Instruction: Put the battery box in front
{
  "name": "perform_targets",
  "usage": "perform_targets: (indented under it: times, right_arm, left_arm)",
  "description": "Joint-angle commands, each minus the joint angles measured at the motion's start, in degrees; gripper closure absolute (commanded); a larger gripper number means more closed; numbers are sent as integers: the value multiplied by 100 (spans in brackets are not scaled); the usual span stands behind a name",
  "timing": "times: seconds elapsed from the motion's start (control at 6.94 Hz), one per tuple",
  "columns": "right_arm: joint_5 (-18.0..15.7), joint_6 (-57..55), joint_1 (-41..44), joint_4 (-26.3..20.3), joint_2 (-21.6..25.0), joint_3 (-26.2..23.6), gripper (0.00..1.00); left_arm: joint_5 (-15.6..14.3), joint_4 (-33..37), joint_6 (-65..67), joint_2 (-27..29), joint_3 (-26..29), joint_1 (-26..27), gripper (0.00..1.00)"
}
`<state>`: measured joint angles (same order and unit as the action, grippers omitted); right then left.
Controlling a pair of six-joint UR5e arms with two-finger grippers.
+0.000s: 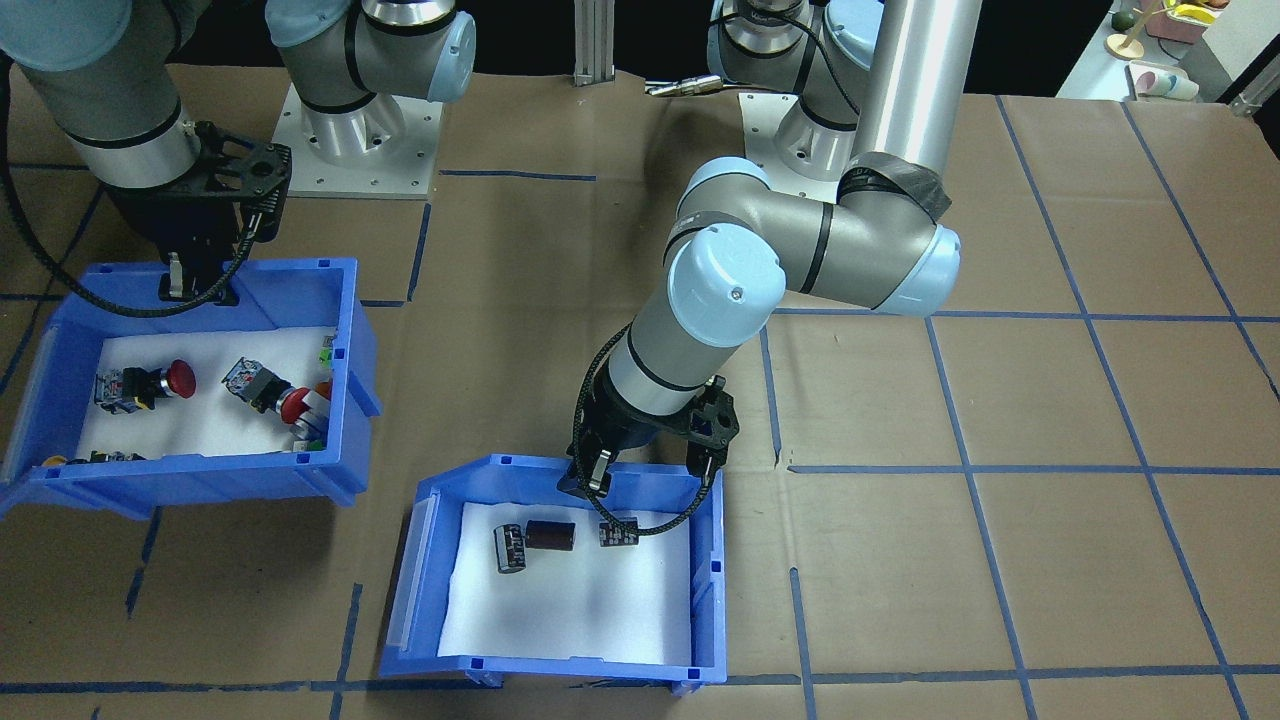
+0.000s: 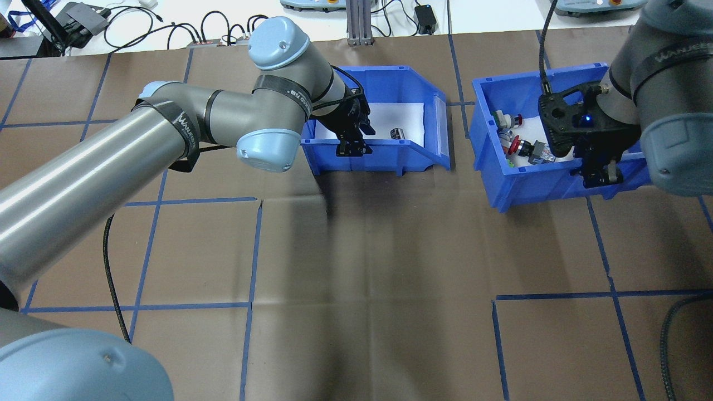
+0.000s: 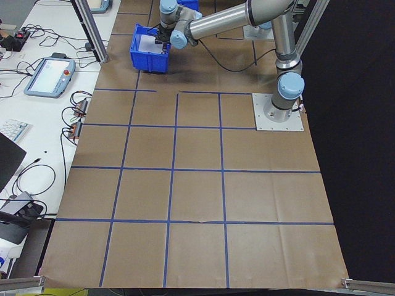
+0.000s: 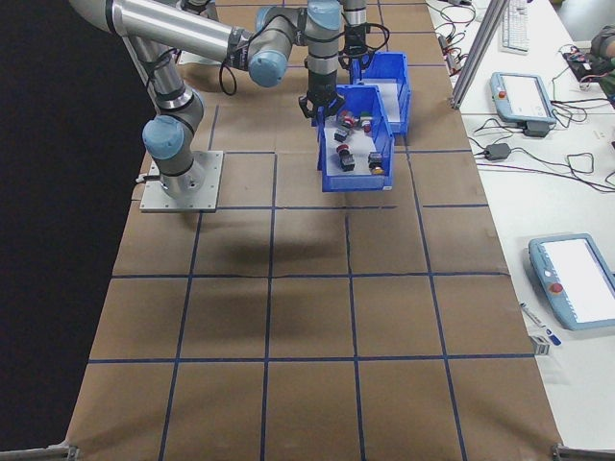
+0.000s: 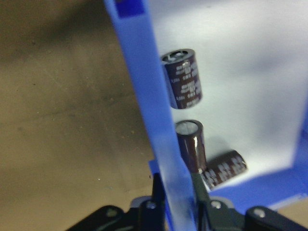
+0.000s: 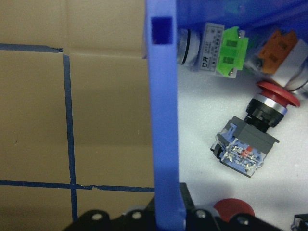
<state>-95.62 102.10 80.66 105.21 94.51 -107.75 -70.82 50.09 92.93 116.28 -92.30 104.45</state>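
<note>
**Both my jaws clamp bin walls; the battery box could tip or slip**

My left gripper (image 1: 645,470) straddles the rear wall of the battery box (image 1: 560,575), which sits at the lower centre of the front-facing view. In my left wrist view the blue wall runs straight between my jaws, which are open around it. My right gripper (image 1: 200,285) pinches the wall of the switch bin (image 1: 200,400), at the left of that view.

I judge the risks like this. My left jaws do not hold the box, so it would stay behind if they lifted now. The three cylinders (image 1: 550,540) lie loose on the white foam liner (image 1: 570,600) and could roll toward the open front. The two bins stand near each other, so a careless sweep could knock them together.

Counts: two blue bins, three dark cylinders in mine. In the other bin I count at least two red push-buttons (image 1: 182,378); the other switches, green and orange among them, are partly hidden.
</note>
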Motion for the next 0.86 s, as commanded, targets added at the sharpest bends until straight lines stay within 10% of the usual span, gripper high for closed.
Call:
perform_targets:
  times: [0.0, 0.29, 0.72]
  right_arm:
    - [-9, 3, -6, 0, 6, 0, 100]
    - [0, 3, -6, 0, 6, 0, 100]
    - [-9, -76, 11, -271, 119, -183, 100]
  left_arm:
    - [7, -8, -64, -148, -25, 14, 1]
    - [-46, 707, -221, -989, -51, -143, 1]
    - [-930, 3375, -3710, -2262, 37, -810, 1]
